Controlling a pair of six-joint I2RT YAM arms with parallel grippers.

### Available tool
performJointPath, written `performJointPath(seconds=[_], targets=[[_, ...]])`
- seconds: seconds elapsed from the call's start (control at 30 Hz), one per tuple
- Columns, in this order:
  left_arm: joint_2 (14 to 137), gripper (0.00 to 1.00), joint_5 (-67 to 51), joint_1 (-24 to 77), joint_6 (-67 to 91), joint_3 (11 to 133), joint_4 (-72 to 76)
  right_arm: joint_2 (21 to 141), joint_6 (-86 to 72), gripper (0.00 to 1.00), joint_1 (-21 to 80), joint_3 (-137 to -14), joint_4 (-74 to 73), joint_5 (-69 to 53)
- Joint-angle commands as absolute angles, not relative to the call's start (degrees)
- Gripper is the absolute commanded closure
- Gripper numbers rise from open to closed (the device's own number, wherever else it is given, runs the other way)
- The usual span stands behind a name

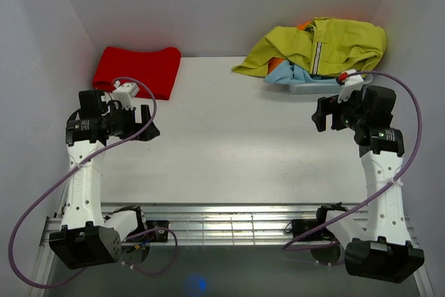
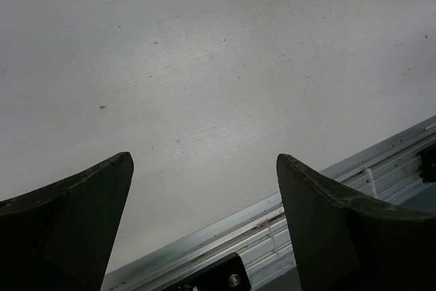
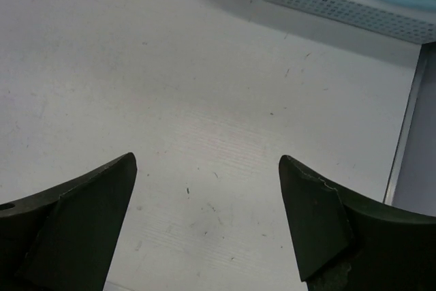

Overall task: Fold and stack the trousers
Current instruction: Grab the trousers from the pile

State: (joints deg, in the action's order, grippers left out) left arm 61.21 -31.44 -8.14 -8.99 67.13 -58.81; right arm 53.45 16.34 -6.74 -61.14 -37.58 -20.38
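Sitting heaped at the far right corner of the tabletop (image 1: 236, 144), the trousers (image 1: 327, 46) are lying crumpled and unfolded over a white basket (image 3: 340, 5), with a striped strip of lining showing down their middle. A light blue garment (image 1: 285, 73) is poking out beneath them at the basket's left end, and a scrap of orange cloth (image 1: 304, 27) is peeking over the top of the pile. A red cloth (image 1: 139, 67) is lying flat at the far left corner, well apart from the basket. The left end effector (image 2: 204, 161) is hovering over bare tabletop near the red cloth, its jaws standing wide apart and grasping nothing. The right end effector (image 3: 208, 161) is hovering just in front of the basket, likewise released, with nothing between its fingers. Neither is touching the trousers.
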Motion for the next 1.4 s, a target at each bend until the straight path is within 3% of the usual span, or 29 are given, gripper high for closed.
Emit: performJointPath(seconds=[0.0,0.27,0.37,0.4,0.57,0.73,0.97,1.03,1.07,1.1,1.13,1.17,1.2,1.37], targets=[[61.78,0.02,-35.49,-8.17,-10.01,72.33,-55.81,59.3,11.34,0.1,-6.94,-70.38,-28.93,-15.56],[66.18,0.02,-44.37,-8.26,-5.11,71.38,-46.16,78.91,4.92,0.1,-7.21,-84.98,-19.0,-13.35],[67.58,0.02,-50.24,-8.17,-4.74,68.65,-42.11,89.01,13.94,0.1,-7.29,-94.8,-19.77,-19.58],[69.76,0.02,-53.06,-8.26,-5.62,68.29,-41.84,97.65,20.24,0.1,-7.29,-101.45,-21.6,-19.25],[71.11,0.02,-56.07,-8.26,-5.89,66.29,-39.12,118.88,34.78,0.1,-8.96,-125.74,-21.38,1.77],[66.72,0.02,-52.22,-8.26,-4.74,62.58,-37.88,131.2,42.1,0.1,-9.31,-123.92,2.53,25.19],[69.17,0.02,-53.88,-8.26,-3.17,64.42,-38.67,135.88,36.31,0.09,-10.99,-125.33,-3.86,19.61],[69.52,0.02,-53.62,-8.26,-2.47,64.34,-38.32,136.4,35.43,0.0,-11.51,-125.51,-6.84,16.46],[69.87,0.02,-53.53,-8.35,-2.29,64.42,-38.23,136.23,35.07,0.29,-11.6,-125.51,-7.55,15.22],[70.13,0.02,-53.44,-8.26,-2.11,64.86,-38.23,135.97,34.81,0.45,-11.69,-125.25,-8.08,14.07],[70.31,0.02,-53.26,-8.26,-1.94,65.04,-38.15,135.27,34.72,0.76,-11.86,-125.16,-8.17,13.19],[70.75,0.02,-53.17,-8.26,-1.85,65.3,-38.23,135.0,34.72,0.86,-11.87,-125.33,-8.17,12.92],[70.93,0.02,-53.09,-8.26,-1.85,65.74,-38.23,134.65,34.8,0.92,-11.87,-126.38,-8.35,12.66],[72.42,0.02,-52.91,-8.26,-1.32,67.67,-38.23,129.04,33.23,0.92,-11.78,-127.79,-6.77,11.08]])
